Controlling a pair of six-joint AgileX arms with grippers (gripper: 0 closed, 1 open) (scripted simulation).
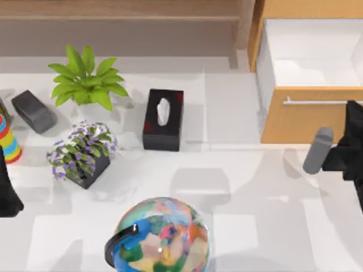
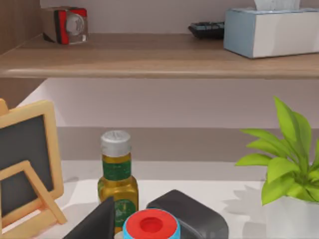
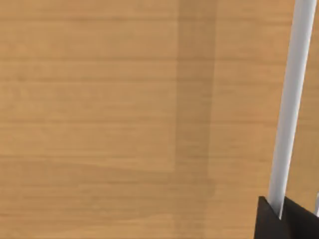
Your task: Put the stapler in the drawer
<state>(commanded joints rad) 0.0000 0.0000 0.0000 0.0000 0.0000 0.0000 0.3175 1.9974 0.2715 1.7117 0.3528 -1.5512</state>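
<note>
The stapler (image 1: 34, 111) lies on the white counter (image 1: 238, 198) at about nine o'clock in the top view, near the left edge, just left of the green leafy plant (image 1: 85, 79) and apart from it. In the left wrist view it shows as a dark grey rounded block (image 2: 192, 214) behind a red-capped striped object (image 2: 151, 225) and beside an olive oil bottle (image 2: 117, 179).

The drawer (image 1: 306, 119) sits at two o'clock, pulled open, its white inside bare and its wood front facing the counter, with the silver bar handle (image 1: 317, 102) across it. The right hand (image 1: 354, 122) is at three o'clock, at the right end of that handle; in the right wrist view its dark fingertip (image 3: 269, 221) overlaps the handle (image 3: 291, 104), though whether it grips I cannot tell.

The left arm (image 1: 8, 187) is parked at the left edge, around nine o'clock; its hand's state I cannot tell.

A black tissue box (image 1: 164, 119) stands near the centre, a purple-flowered plant (image 1: 82, 153) at eight o'clock, and a globe (image 1: 161, 238) at six o'clock.
</note>
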